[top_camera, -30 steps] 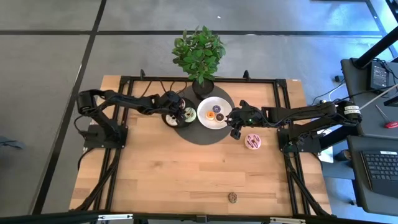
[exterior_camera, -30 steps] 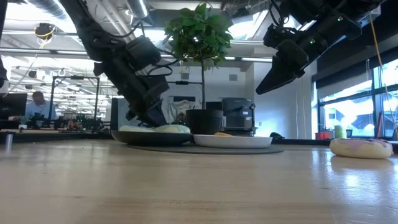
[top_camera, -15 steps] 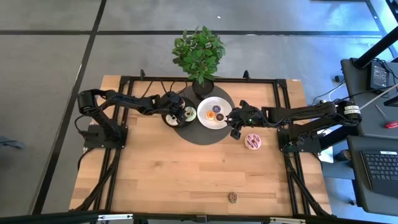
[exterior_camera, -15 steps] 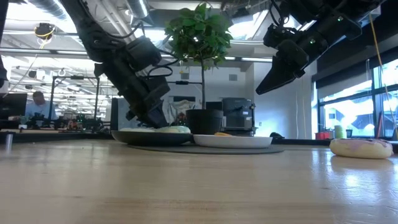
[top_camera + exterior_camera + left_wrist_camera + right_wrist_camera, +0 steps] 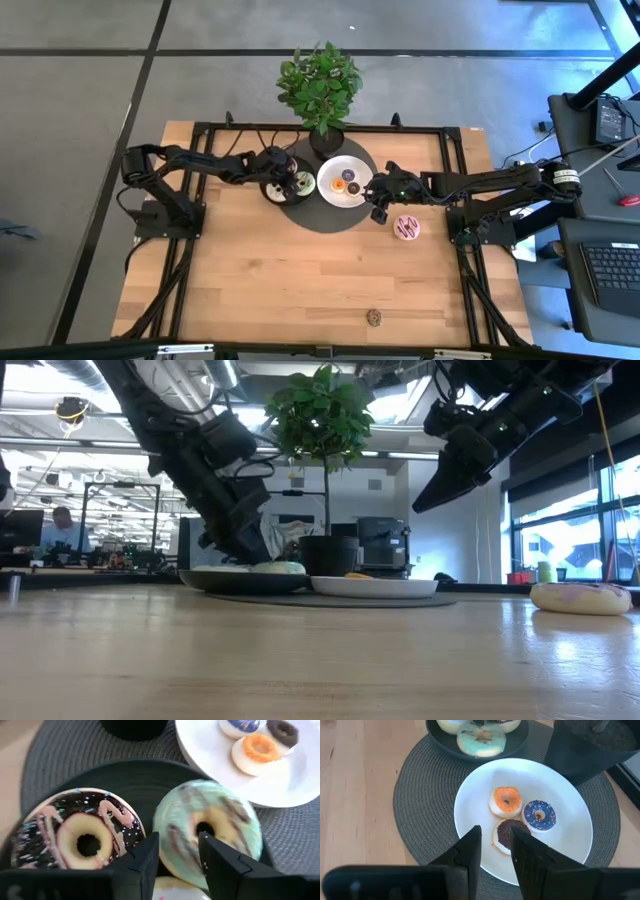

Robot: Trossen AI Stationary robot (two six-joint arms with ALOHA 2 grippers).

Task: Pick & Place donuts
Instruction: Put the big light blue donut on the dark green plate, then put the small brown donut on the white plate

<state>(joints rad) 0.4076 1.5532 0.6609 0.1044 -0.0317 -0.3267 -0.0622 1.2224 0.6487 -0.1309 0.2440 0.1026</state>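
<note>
My left gripper (image 5: pixel 179 855) stands open low over the black plate (image 5: pixel 140 775), which sits on the grey round mat (image 5: pixel 322 212). A green-frosted donut (image 5: pixel 210 832) lies on that plate just beyond its fingertips. Beside it lie a chocolate donut with pink drizzle (image 5: pixel 75 840) and a pale one (image 5: pixel 172 892). My right gripper (image 5: pixel 495 845) hangs open and empty above the white plate's (image 5: pixel 560 855) near edge. On that plate lie an orange (image 5: pixel 506 801), a blue (image 5: pixel 538 815) and a brown small donut (image 5: pixel 512 834). A pink donut (image 5: pixel 407 228) lies on the bare table to the right of the mat.
A potted plant (image 5: pixel 320 85) stands at the far edge behind the plates. One small brown donut (image 5: pixel 373 318) lies alone near the table's front edge. The wooden tabletop (image 5: pixel 260 280) in front of the mat holds nothing else.
My left gripper has lifted slightly off the black plate and drawn back a little toward the table's left. The green donut stays on the plate.
</note>
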